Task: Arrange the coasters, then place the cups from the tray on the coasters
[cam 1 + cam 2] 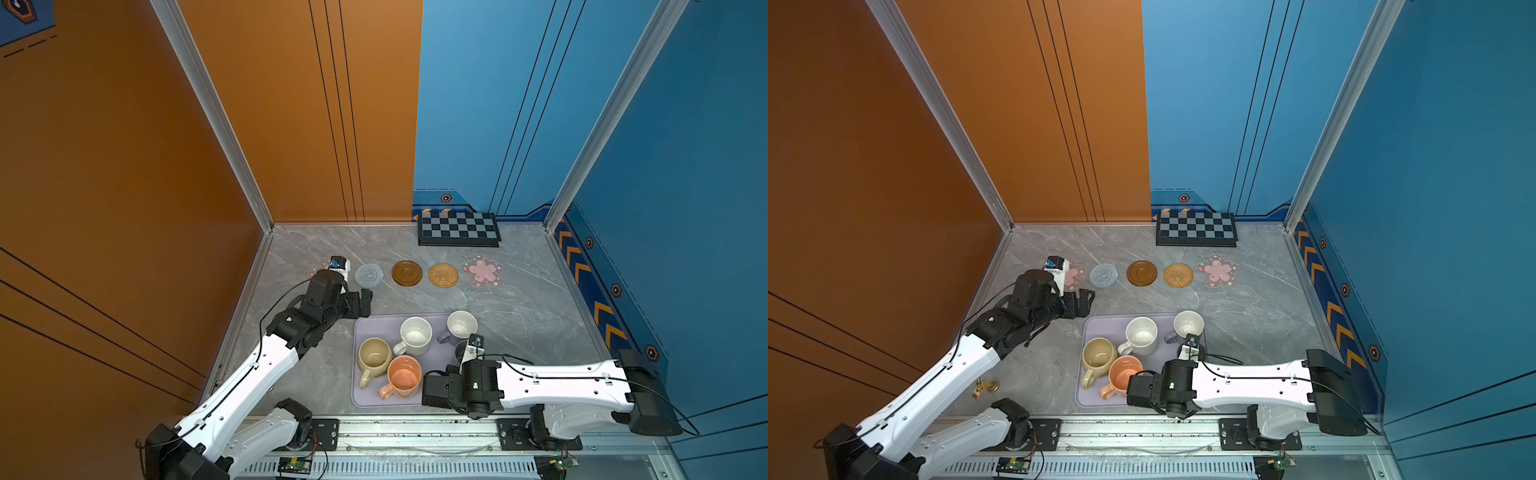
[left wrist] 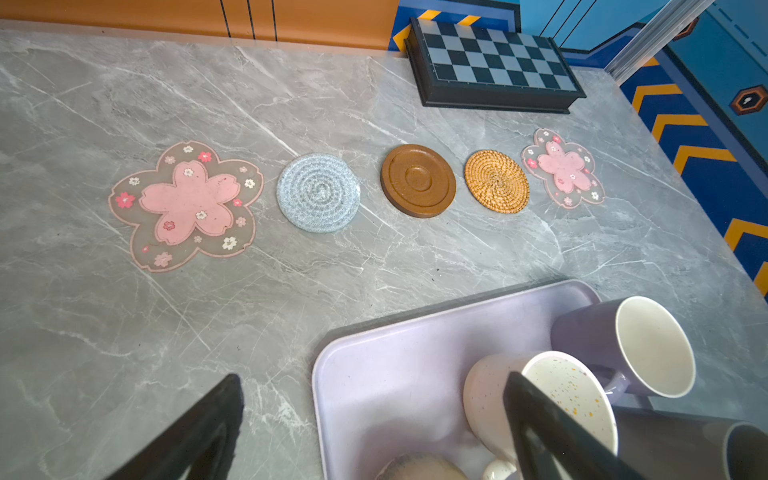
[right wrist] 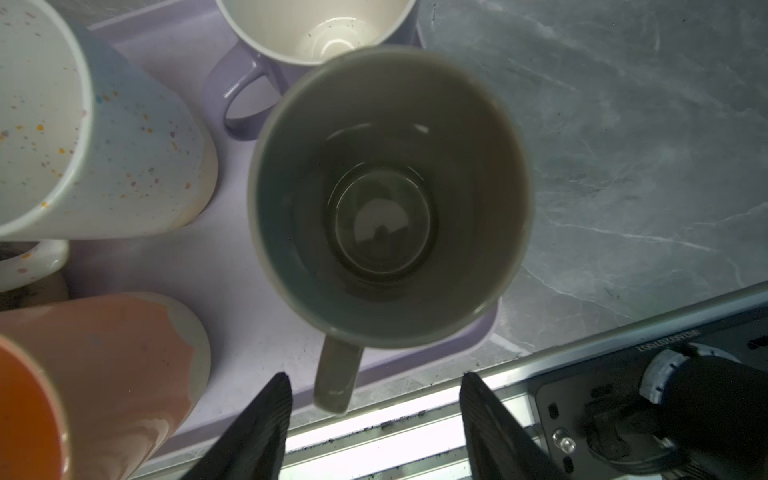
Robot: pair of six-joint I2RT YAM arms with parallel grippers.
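Five coasters lie in a row: a pink flower (image 2: pixel 187 203), a blue-grey crocheted round (image 1: pixel 368 275), a brown disc (image 1: pixel 407 273), a rattan round (image 1: pixel 443 275) and a second pink flower (image 1: pixel 482 271). The lavender tray (image 1: pixel 374 322) holds the cups: beige (image 1: pixel 374 357), speckled white (image 1: pixel 415 334), orange (image 1: pixel 404 376), lavender (image 1: pixel 461 326) and grey (image 3: pixel 390 195). My left gripper (image 2: pixel 374 380) hangs open and empty over the tray's far left corner. My right gripper (image 3: pixel 374 376) is open at the grey cup's handle (image 3: pixel 336 382), which shows in the gap untouched.
A black-and-grey checkerboard (image 1: pixel 459 228) lies flat at the back wall. Small trinkets (image 1: pixel 985 386) lie on the table beside the left arm. The metal rail (image 1: pixel 415 432) runs along the front edge, just in front of the tray.
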